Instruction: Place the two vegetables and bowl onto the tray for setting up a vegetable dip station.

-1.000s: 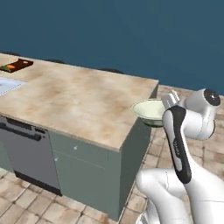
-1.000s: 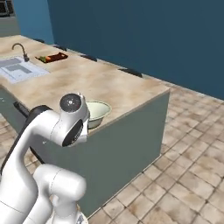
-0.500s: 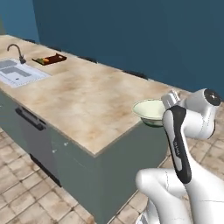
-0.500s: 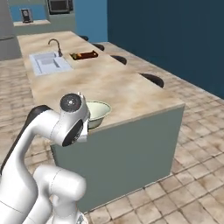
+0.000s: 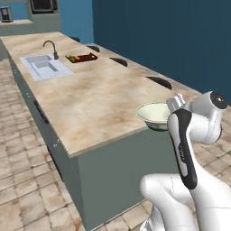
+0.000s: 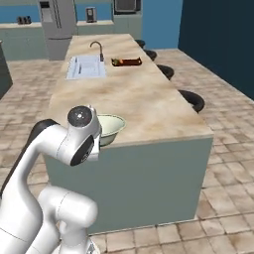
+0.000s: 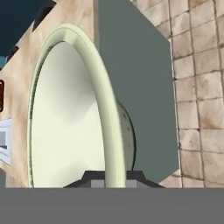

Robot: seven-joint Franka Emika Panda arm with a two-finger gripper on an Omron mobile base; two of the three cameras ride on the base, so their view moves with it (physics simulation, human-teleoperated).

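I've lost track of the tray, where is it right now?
The tray sits around the middle of the counter, just right of the sink in both base views, far from the bowl.

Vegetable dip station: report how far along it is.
Done: orange and green vegetables already lie on the tray beside the sink. In hand: the gripper is shut on the bowl rim, at the counter's near end. Left: carrying the bowl to the tray.

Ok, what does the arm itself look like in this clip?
A glossy white arm with rounded, bulbous links. A dark strip runs along one link, and a dark round cap closes a joint. The gripper has small dark grey finger tips. No cables show.
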